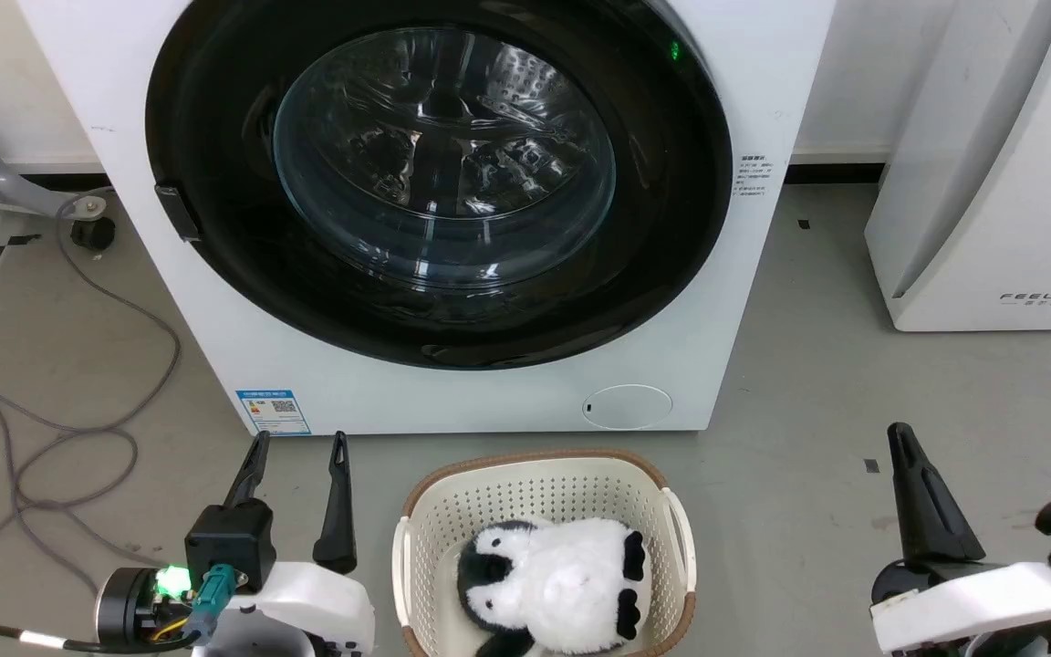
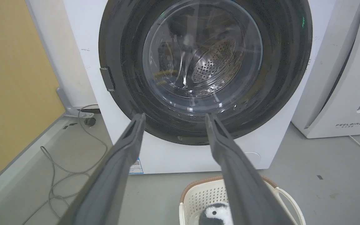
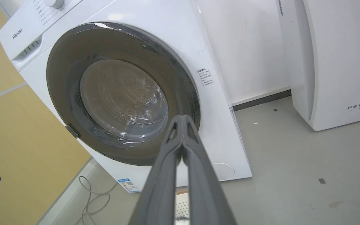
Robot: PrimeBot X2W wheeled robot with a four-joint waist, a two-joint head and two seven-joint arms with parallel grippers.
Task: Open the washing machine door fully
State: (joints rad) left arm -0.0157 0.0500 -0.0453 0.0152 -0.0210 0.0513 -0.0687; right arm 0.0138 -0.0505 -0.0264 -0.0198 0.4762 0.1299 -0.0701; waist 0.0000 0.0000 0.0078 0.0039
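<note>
The washing machine [image 1: 763, 100] stands straight ahead, a white box with a blue label low on its front. Its door [image 1: 442, 164], a glossy black disc with a bulging glass bowl, lies flush against the front, with a small grey latch [image 1: 177, 212] at its left rim. My left gripper [image 1: 299, 440] is open and empty just in front of the machine's lower left corner. In the left wrist view the left gripper [image 2: 175, 116] points at the door [image 2: 205, 62]. My right gripper [image 1: 900, 433] is shut and empty at the lower right, clear of the machine. In the right wrist view the right gripper [image 3: 182, 117] faces the door [image 3: 122, 93].
A cream basket [image 1: 416, 516] holding a black-and-white plush penguin [image 1: 548, 570] sits on the floor just before the machine, between my arms. The white FEELBIRD appliance [image 1: 991, 182] stands at right. Grey cables [image 1: 78, 429] loop over the floor at left, by a yellow panel [image 2: 11, 78].
</note>
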